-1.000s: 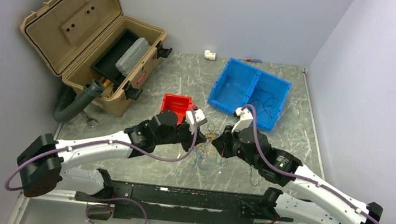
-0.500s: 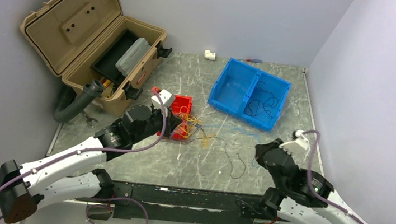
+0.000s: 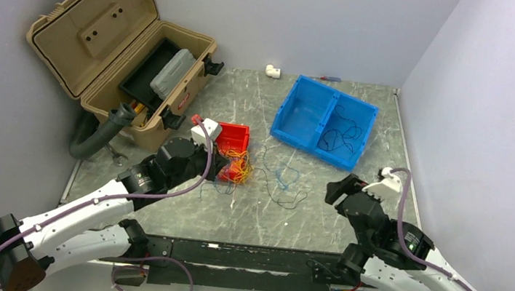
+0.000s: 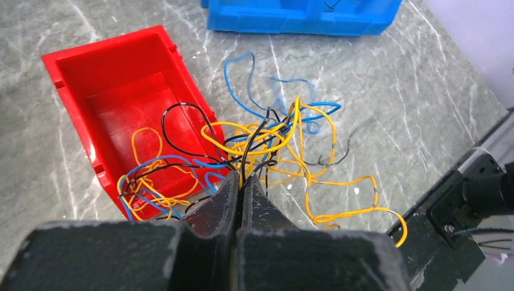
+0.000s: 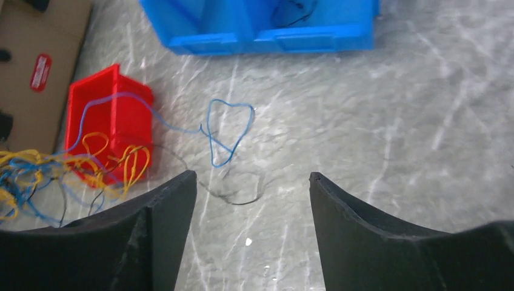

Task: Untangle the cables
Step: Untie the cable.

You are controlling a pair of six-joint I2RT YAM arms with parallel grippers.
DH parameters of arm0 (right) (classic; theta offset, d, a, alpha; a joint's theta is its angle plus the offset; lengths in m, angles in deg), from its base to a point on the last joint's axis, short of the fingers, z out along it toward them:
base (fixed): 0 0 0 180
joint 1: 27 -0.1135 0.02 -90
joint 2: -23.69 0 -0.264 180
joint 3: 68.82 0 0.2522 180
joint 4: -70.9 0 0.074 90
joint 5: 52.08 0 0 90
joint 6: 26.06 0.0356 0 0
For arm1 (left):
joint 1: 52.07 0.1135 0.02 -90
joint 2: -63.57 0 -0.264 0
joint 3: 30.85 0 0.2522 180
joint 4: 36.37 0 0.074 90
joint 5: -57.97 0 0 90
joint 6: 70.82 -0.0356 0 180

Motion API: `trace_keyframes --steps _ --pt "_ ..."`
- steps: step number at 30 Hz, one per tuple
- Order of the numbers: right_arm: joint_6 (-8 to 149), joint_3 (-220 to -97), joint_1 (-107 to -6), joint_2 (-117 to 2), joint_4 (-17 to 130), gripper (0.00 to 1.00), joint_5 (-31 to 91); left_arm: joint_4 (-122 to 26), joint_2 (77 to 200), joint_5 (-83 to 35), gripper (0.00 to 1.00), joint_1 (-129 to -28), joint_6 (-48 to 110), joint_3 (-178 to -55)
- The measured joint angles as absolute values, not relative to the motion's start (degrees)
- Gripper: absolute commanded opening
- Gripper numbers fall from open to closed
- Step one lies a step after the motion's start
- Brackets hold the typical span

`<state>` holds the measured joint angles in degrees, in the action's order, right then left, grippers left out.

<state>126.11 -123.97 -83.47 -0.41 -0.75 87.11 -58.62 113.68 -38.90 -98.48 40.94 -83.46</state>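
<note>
Clearly the left gripper [image 4: 242,182] is the anchor at this moment. Its jaws are pressed shut on a few strands at the near edge of the cables [image 4: 260,145], so the knot of yellow, blue and black wire is fixed at the fingertips, not lying loose. The clump sits at a corner of the red bin [image 4: 115,91], with part of it draped over the wall into the bin and part spread on the table [image 4: 394,91] beside it. Pinching only a few strands, not the whole bunch, probably leaves the other wires free to slide out when they are tugged from the far side.

Seen from above, the right gripper [image 3: 337,191] stands well apart from the knot, toward the right side of the table. Its jaws are spread wide and hold nothing; its wrist view shows a thin dark strand on the stone between the fingers. A single blue strand [image 5: 227,130] loops out from the clump across the table toward that side, with a thin dark strand lying just beside it. Both lie flat and clear of the knot, so either looks like an easy thing for the open jaws to take.

At the back, the blue bin [image 3: 306,114] has a few dark wires [image 3: 340,133] in its right compartment, which suggests that sorted wires go there. Most of the wires are knotted together at the red bin, so the job looks far from done.
</note>
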Motion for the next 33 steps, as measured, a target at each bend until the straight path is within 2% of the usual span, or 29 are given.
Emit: trace_keyframes --steps 2,5,10,14,19,25,28,29,31,33 --pt "121.1 -123.5 -83.4 -1.5 3.2 0.79 84.5 -58.6 113.7 -37.2 0.00 -98.5 40.6 -83.5" --pt "111.6 -122.0 -83.4 -4.2 11.4 0.80 76.5 -58.5 113.7 -33.6 0.00 -98.5 39.4 -83.5" --pt "99.2 -119.7 -83.4 -12.9 24.6 0.76 64.0 -58.1 114.1 -28.4 0.00 -98.5 37.9 -84.0" --pt "92.2 -118.0 -83.3 -18.9 35.1 0.76 54.6 -57.7 114.2 -24.1 0.00 -98.5 36.9 -84.3" --pt "86.1 -116.3 -83.3 -20.1 46.5 0.77 41.4 -57.1 115.0 -20.0 0.00 -98.5 36.3 -84.4" --pt "81.6 -117.6 -83.3 -22.7 53.2 0.70 32.9 -56.8 116.0 -16.0 0.00 -98.5 36.0 -84.8" --pt "80.3 -118.6 -83.3 -24.5 53.9 0.56 32.5 -56.2 116.3 -13.7 0.00 -98.5 35.8 -84.9" --pt "80.0 -118.7 -83.3 -24.8 54.1 0.48 32.6 -55.9 116.5 -12.9 0.00 -98.5 35.7 -84.9" --pt "79.6 -118.7 -83.3 -25.0 54.2 0.22 33.0 -54.9 117.0 -11.2 0.00 -98.5 35.4 -84.9" --pt "79.6 -118.7 -83.3 -25.0 54.3 0.02 33.7 -54.2 117.8 -9.8 0.00 -98.5 35.2 -84.9"
